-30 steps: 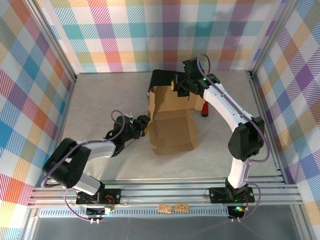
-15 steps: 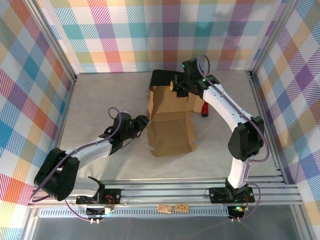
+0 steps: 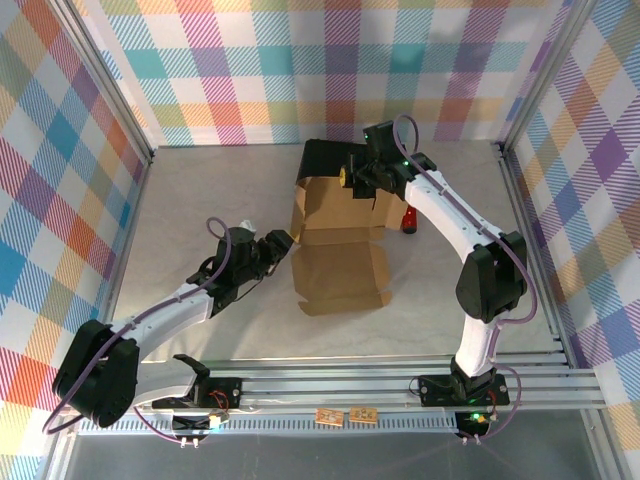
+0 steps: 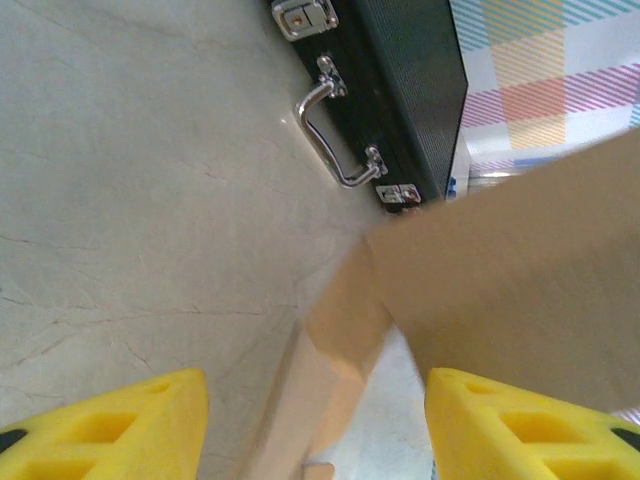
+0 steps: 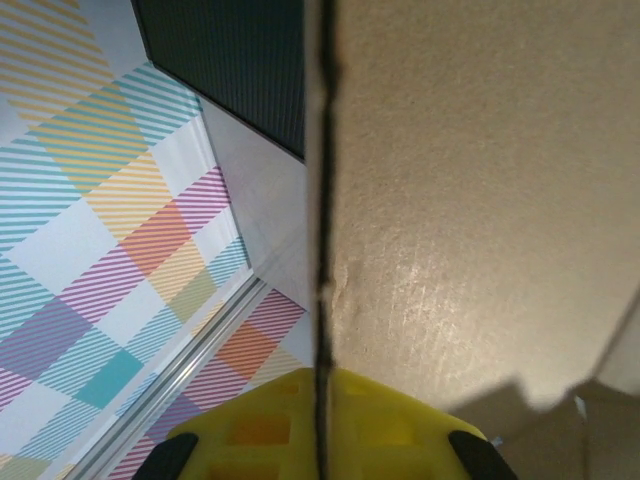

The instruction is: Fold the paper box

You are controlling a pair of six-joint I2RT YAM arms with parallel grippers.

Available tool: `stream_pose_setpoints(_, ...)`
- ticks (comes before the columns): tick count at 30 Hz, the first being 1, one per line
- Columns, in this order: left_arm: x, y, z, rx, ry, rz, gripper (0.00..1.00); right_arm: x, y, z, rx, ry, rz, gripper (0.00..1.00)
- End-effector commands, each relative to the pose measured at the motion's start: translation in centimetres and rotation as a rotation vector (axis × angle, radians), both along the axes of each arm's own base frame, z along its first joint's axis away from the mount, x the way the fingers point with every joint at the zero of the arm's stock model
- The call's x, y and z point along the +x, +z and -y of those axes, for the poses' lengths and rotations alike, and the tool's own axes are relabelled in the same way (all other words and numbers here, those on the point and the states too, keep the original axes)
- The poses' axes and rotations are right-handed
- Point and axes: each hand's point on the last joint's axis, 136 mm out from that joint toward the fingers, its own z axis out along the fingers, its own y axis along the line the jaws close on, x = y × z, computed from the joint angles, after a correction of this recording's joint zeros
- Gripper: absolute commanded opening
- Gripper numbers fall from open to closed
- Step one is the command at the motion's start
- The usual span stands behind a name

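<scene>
**Hovering Open at the Left Corner, Clamped on the Rear Panel**

On the pale grey marbled table (image 3: 200,200), the left gripper (image 3: 283,243) hovers well above the surface, just beside the left edge of the plain brown die-cut cardboard paper box (image 3: 340,275). It is at the fold where the box's flat front sheet meets its raised rear part. In the left wrist view its yellow fingers (image 4: 110,425) are spread wide. A narrow cardboard flap (image 4: 335,350) stands in the gap and touches neither of them. Beyond it lies the black textured hard case (image 4: 410,80) with its silver handle (image 4: 335,135) and latches.

The box sits mid-table. Its front panel lies flat toward the arms, and the rear panel and side flaps stand up just in front of the case. The right gripper (image 3: 350,178) reaches down onto the top edge of that upright panel. In the right wrist view its yellow fingers (image 5: 390,425) are pressed together on the thin cardboard edge. A small red object (image 3: 408,218) stands just beside the box's right side.
</scene>
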Motion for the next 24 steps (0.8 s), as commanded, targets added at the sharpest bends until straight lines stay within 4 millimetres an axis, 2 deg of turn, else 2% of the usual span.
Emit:
stream_pose_setpoints(1,-0.3,0.9,0.9,-0.037,-0.04,0.033,0.59,-0.7,0.9,-0.2,0.014,0.016,0.012,0.0)
stream_pose_setpoints(6,-0.8,0.2,1.1,-0.034,-0.061,0.005,0.58,-0.6,0.9,-0.4,0.02,0.019,0.016,0.0)
stream_pose_setpoints(9,-0.9,0.4,0.5,-0.032,-0.03,0.014,0.57,-0.7,0.8,-0.4,0.014,0.026,0.016,0.0)
stream_pose_setpoints(15,-1.5,4.4,-2.6,-0.01,0.043,0.08,0.6,-1.3,0.2,-1.9,0.003,0.067,0.051,0.0)
stream_pose_setpoints(21,-2.4,5.7,-7.5,-0.014,0.138,0.051,0.65,-1.6,0.4,-3.8,-0.08,0.066,0.213,0.0)
stream_pose_setpoints(24,-2.8,5.8,-9.3,-0.002,0.176,0.042,0.65,-2.0,-0.6,-5.4,-0.07,0.054,0.277,0.0)
